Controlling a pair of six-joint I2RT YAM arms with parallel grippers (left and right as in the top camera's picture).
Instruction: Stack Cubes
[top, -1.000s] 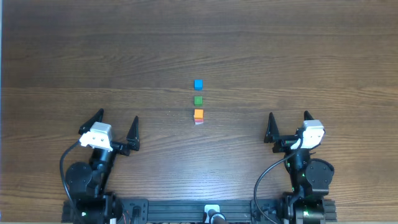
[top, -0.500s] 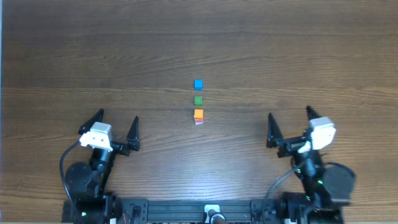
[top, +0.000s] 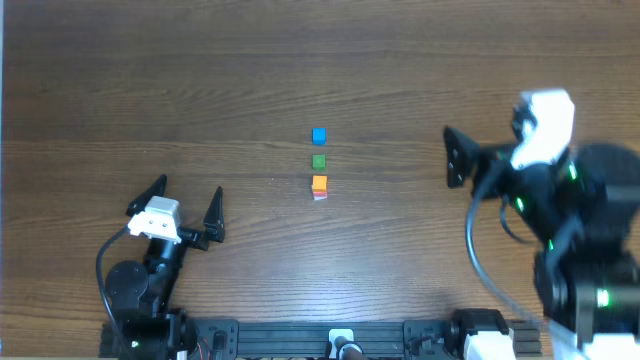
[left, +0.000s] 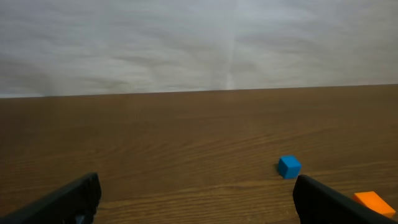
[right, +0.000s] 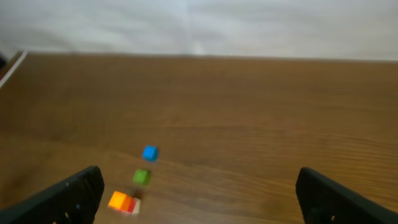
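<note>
Cubes sit in a short line near the middle of the brown wooden table (top: 150, 80). The blue cube (top: 319, 135) is farthest from the arms. The green cube (top: 319, 161) is next, just a little apart from it. The orange cube (top: 319, 183) is closest to the arms. A small red and white piece (top: 319, 196) touches the orange cube, and I cannot tell if the orange cube is on top of it or just beside it. The left gripper (top: 183, 200) is low on the left side of the table, well apart from the cubes. Its two fingers are spread wide and hold nothing. From the left wrist view, the blue cube (left: 289, 167) and a bit of the orange cube (left: 375, 202) show past one finger. The right gripper (right: 200, 180) is off on the right side of the table, also well apart from the cubes. Its fingers are spread wide too, with nothing between them. From the right wrist view, all three cubes show on the table, off toward one finger. A white wall (left: 124, 43) stands behind the table.
</note>
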